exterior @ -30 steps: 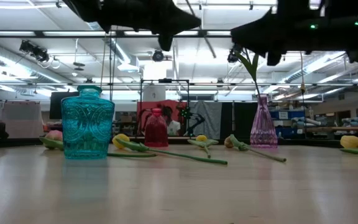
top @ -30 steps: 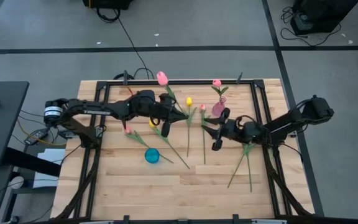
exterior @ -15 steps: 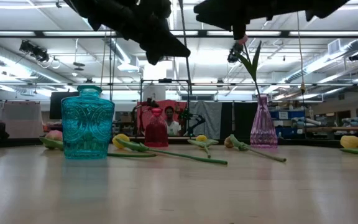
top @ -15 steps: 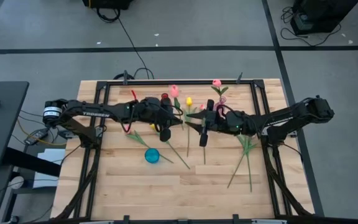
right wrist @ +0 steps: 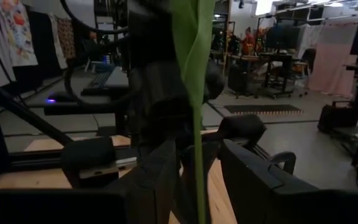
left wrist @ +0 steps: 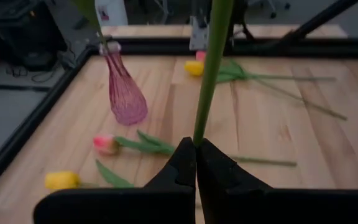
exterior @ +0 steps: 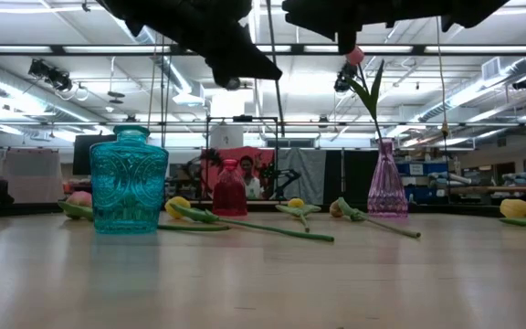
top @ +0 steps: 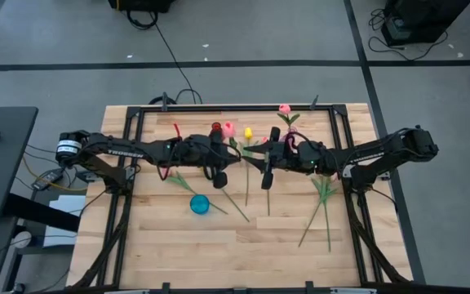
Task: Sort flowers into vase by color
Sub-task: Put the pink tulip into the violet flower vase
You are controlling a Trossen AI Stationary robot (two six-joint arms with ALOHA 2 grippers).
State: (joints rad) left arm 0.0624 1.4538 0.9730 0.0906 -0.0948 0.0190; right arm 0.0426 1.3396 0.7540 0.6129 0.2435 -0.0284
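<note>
- The left pincer (left wrist: 196,163) was clamped on the green stem (left wrist: 208,81) of a pink tulip (top: 228,128), its two dark fingers pressed together partway up the stem, near the middle of the high view, just above centre.
- That tulip's head lay just right of the red vase (top: 215,127) in the high view, and left of a yellow tulip head (top: 248,131).
- The right pincer (right wrist: 194,186) met it from the right; its fingers stood apart, with the green stem (right wrist: 194,93) running up between them, not clamped.
- A pink glass vase (exterior: 386,183) stood right of centre in the low view and already carried one pink flower (exterior: 357,57) on a leafy stem.
- A teal patterned vase (exterior: 129,180) stood at the left of the low view, the small red vase (exterior: 229,189) farther back beside it.
- Other tulips lay flat on the wooden tabletop (top: 243,245): one pink and one yellow head (left wrist: 61,180) showed low in the left wrist view near the pink vase (left wrist: 125,93), and two long stems (top: 321,208) lay at the lower right of the high view.
- White lettering ran along the left arm (top: 121,149) in the high view, too small to read.
</note>
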